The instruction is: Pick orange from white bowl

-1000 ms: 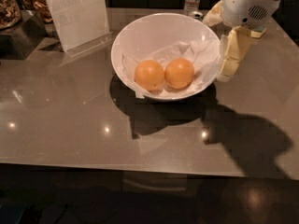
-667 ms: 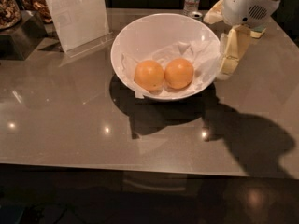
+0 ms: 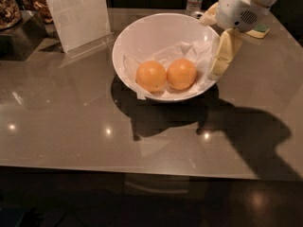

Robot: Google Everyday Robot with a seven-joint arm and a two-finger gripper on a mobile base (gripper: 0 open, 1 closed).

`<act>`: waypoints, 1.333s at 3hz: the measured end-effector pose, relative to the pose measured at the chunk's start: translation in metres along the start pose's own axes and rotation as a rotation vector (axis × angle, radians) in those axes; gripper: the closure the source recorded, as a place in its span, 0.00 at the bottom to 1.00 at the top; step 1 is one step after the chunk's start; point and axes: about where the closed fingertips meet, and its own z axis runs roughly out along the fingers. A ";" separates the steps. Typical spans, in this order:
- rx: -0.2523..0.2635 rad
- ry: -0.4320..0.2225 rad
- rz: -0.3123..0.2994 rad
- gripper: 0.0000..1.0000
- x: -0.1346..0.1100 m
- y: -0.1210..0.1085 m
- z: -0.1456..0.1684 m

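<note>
Orange: right one of two, deeper colour, lying on paper in the white bowl and touching its paler twin. Gripper sits at the bowl's right rim, jaws apart and empty. The fruit is probably firm, light, smooth and prone to roll; grasp it across the middle.

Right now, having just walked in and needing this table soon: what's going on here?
A robot arm's gripper hangs at the right rim of the white bowl, which sits on the grey table. Two fruits lie side by side on crumpled paper inside it. The orange, the deeper-coloured one nearer the gripper, is untouched, as is the paler orange beside it. Nothing has been picked yet.
</note>
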 end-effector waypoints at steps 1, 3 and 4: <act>-0.065 -0.040 -0.009 0.00 -0.013 -0.010 0.031; -0.051 -0.062 -0.005 0.41 -0.014 -0.015 0.038; -0.084 -0.078 -0.006 0.32 -0.018 -0.018 0.054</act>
